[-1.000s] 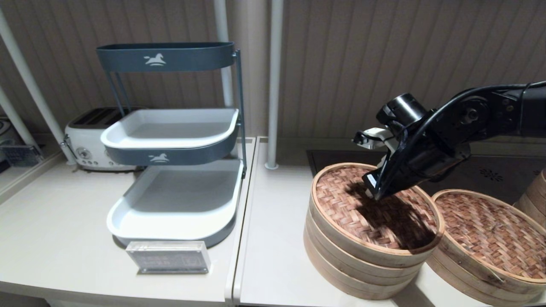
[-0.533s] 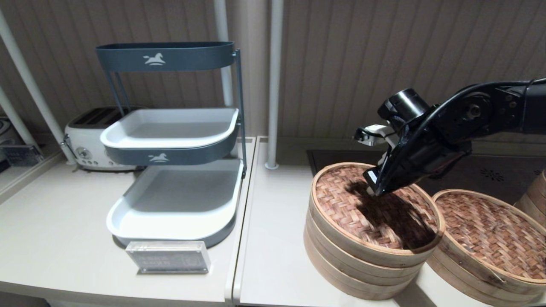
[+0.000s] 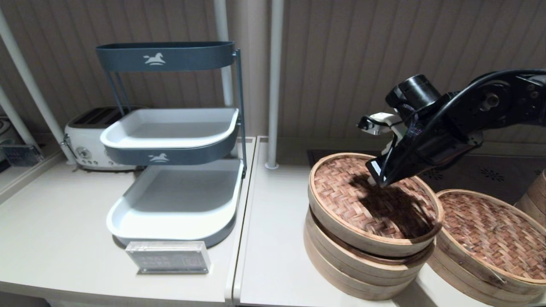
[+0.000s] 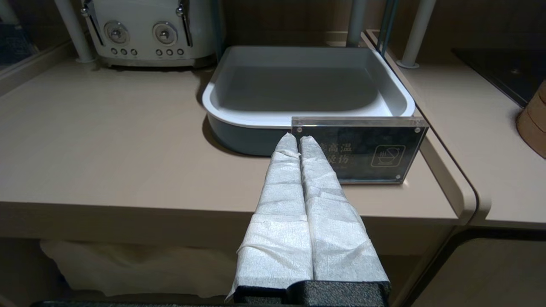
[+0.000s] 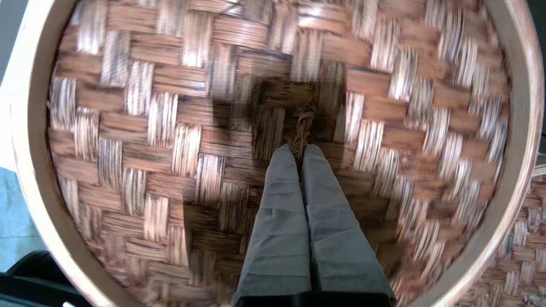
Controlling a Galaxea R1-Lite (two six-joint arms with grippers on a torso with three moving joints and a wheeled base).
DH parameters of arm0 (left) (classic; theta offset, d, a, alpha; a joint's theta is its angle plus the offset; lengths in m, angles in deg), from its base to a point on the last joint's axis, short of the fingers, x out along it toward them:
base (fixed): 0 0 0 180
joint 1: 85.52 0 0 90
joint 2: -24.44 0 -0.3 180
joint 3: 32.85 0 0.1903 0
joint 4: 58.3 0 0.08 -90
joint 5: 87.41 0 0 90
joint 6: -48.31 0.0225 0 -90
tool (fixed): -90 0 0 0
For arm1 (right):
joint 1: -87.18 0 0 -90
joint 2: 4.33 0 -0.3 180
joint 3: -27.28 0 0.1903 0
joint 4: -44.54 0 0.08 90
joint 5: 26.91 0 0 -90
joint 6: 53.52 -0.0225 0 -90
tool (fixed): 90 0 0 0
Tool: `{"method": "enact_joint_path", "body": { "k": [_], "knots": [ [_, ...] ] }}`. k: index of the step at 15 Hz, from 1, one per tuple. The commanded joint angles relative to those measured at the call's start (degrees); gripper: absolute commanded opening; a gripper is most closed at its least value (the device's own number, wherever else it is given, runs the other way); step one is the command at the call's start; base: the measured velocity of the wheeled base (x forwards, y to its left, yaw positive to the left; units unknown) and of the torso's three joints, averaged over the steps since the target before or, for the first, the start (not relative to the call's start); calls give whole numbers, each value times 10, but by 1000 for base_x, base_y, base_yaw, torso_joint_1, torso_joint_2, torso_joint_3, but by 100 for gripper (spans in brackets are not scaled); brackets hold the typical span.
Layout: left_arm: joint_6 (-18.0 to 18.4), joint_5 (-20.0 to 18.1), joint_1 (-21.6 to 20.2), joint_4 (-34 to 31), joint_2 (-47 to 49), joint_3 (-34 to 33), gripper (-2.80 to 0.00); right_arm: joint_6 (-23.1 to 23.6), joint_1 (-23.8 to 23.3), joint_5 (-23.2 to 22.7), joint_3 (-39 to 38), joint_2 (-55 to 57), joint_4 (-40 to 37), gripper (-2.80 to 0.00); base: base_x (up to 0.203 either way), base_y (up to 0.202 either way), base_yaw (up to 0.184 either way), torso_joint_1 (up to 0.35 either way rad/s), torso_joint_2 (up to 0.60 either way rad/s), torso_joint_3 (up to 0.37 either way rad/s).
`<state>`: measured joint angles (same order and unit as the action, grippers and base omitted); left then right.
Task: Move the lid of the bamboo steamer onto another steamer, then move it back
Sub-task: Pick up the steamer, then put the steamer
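Note:
The bamboo steamer lid (image 3: 341, 192), with its reddish-brown woven top and pale hoop, hangs tilted a little above the taller steamer (image 3: 341, 273). A dark gap shows between the two. My right gripper (image 3: 377, 181) is shut on the small knot (image 5: 302, 128) at the lid's centre. In the right wrist view the fingers (image 5: 281, 196) pinch that knot and the weave fills the picture. The shallower steamer (image 3: 473, 273) stands at the right, covered by its own woven lid (image 3: 490, 230). My left gripper (image 4: 297, 140) is parked shut just above the counter's front edge, holding nothing.
A three-tier grey and white tray rack (image 3: 175, 200) stands at the left, an acrylic sign (image 3: 169, 257) in front of it and a white toaster (image 3: 87, 147) behind. A dark cooktop (image 3: 486, 175) lies behind the steamers. Another bamboo stack (image 3: 535, 196) shows at the far right edge.
My right gripper has risen with the lid's knot in it. The lid has come up off the taller steamer and tilted, opening a dark gap. The left arm has not moved.

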<state>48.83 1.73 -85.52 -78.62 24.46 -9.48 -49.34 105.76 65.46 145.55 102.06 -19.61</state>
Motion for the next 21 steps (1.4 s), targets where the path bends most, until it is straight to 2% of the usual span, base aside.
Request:
{"method": "enact_joint_path", "body": {
  "k": [1,5,11,16,21],
  "knots": [
    [0,0,0,0,-1,-16,-280,0,0,1,4,-7,-3,-280,0,0,0,0,0,0],
    [1,0,0,0,-2,-16,-280,0,-3,2,5,-17,-5,-280,0,0,0,0,0,0],
    [0,0,0,0,-1,-16,-280,4,-36,3,12,-37,-7,-280,0,0,0,0,0,0],
    [0,0,0,0,-2,-16,-280,13,-81,3,8,-53,-10,-280,0,0,0,0,0,0],
    [0,1,0,1,-1,-16,-280,26,-145,1,-16,-81,-16,-280,0,0,0,0,0,0]
  ]
}}
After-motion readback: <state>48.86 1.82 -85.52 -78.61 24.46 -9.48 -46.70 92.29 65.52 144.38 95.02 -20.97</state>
